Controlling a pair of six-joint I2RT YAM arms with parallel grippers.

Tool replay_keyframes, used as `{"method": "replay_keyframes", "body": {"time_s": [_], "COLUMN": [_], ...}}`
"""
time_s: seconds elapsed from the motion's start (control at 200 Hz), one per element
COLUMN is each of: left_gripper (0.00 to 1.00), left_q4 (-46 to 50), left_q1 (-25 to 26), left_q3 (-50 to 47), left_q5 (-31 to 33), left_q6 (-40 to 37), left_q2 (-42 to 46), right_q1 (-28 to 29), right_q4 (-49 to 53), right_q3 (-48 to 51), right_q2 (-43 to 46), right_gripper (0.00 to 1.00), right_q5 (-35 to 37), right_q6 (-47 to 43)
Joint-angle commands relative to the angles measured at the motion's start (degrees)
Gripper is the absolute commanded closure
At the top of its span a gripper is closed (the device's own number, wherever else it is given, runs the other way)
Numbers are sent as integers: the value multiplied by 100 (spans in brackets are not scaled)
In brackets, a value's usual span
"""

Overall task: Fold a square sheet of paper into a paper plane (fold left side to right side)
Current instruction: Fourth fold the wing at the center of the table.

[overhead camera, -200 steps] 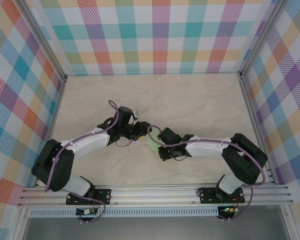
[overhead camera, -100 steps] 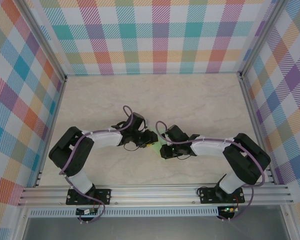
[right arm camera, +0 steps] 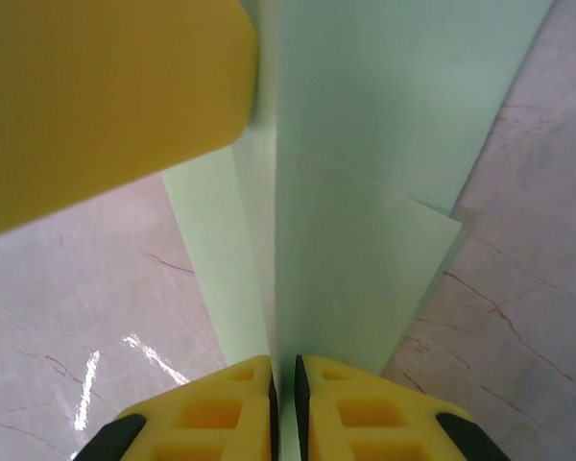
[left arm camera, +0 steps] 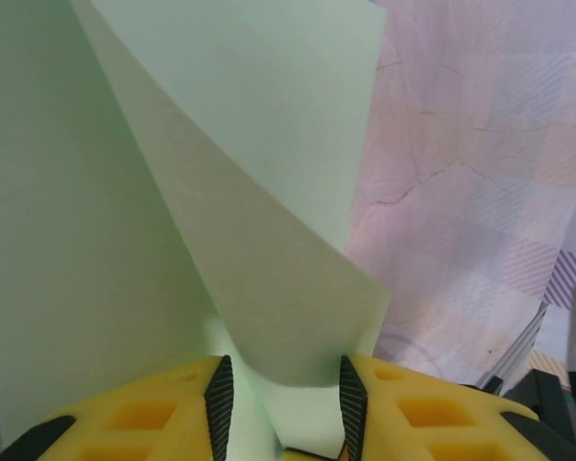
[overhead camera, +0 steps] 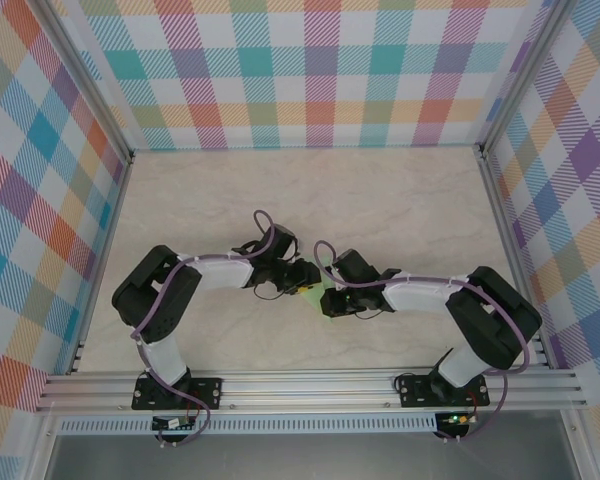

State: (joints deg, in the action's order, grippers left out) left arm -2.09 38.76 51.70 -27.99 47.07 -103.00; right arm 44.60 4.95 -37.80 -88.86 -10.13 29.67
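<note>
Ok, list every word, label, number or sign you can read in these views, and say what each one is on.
No readable text anywhere.
Square sheet of paper: plain, unmarked.
Table: marble veining, no lettering.
Plaid walls: coloured checks, no lettering.
Small boards at the front rail: too small to tell whether they carry any marking.

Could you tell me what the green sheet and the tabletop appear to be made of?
The sheet looks like thin matte paper: sharp creases, fine grain. The tabletop is probably glossy marble-look laminate or stone: veins and a glint show.
</note>
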Motion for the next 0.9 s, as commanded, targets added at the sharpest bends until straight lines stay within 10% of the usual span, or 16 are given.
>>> {"method": "replay_keyframes", "body": {"time_s": [0.0, 0.63, 0.895], "left_gripper": [62, 61, 61], "left_q4": [-20, 16, 51], "left_q1": [61, 61, 60], "left_q3": [131, 53, 53], "left_q5": [16, 127, 144], "left_q6": [-66, -100, -115], "left_q2": [-143, -157, -107], "right_q1": [-63, -466, -1456], "right_q4": [69, -672, -1419], "right_q3": [152, 468, 882], "right_q2": [31, 374, 826], "right_gripper": [82, 72, 60], "right_q5": [-37, -840, -1911], "right_q6": [73, 265, 469]}}
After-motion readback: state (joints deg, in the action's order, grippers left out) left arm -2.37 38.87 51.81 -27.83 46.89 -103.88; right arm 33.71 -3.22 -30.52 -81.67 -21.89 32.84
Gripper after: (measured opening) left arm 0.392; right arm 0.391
